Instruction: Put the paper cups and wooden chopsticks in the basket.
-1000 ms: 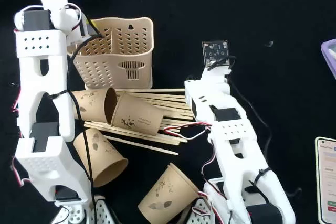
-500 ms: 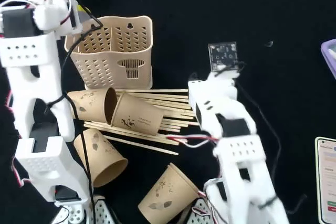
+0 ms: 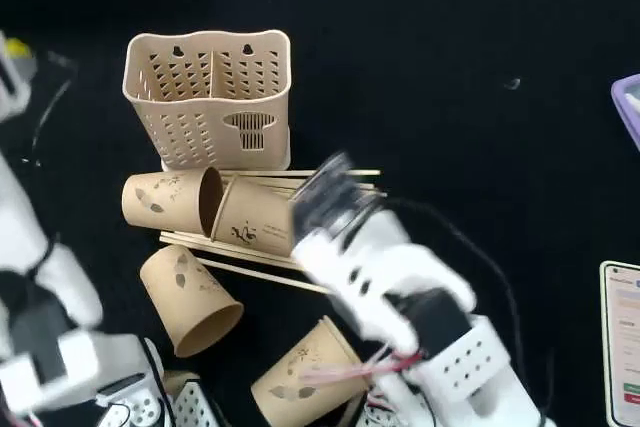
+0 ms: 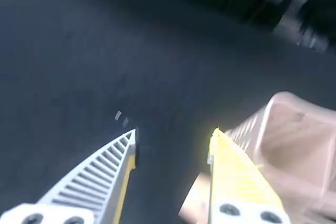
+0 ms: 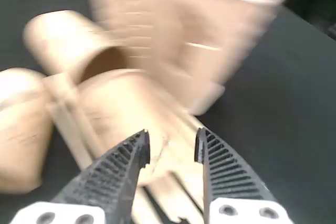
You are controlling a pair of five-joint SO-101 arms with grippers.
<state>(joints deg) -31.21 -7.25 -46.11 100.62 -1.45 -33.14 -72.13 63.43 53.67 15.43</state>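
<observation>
Looking down, basket (image 3: 210, 97): upright at the back of the worktop (image 3: 450, 97), two compartments, nothing visible inside.
High, paper cups: four, all on their sides, none in. Back cup (image 3: 165, 202) and middle cup (image 3: 255, 219) touch each other on top of the sticks. Left cup (image 3: 190, 297) and near cup (image 3: 300, 377) lie closer to the arm bases.
High, wooden chopsticks (image 3: 250, 259): loose fan just in front of the basket, partly under the two cups.
High, arms: right arm (image 3: 400, 287) over the stick pile beside the middle cup. Left arm (image 3: 30, 277) at the worktop's left edge, well apart from the pile.
Left wrist, left jaws: parted, nothing between them, bare worktop below. A basket corner (image 4: 294, 145) sits just beside the yellow jaw.
Right wrist, right jaws: parted, empty, over the middle cup and the sticks.
Risk, cup: a pinch on the thin wall would dent it, and a glancing touch would roll it (round, lying on round sticks).
Risk, sticks: lifting that cup could scatter them, and thin sticks could slip the jaws or come up several at once.
Risk, basket: it looks light, so a long stick catching the divider or a left-jaw nudge could tip it.
</observation>
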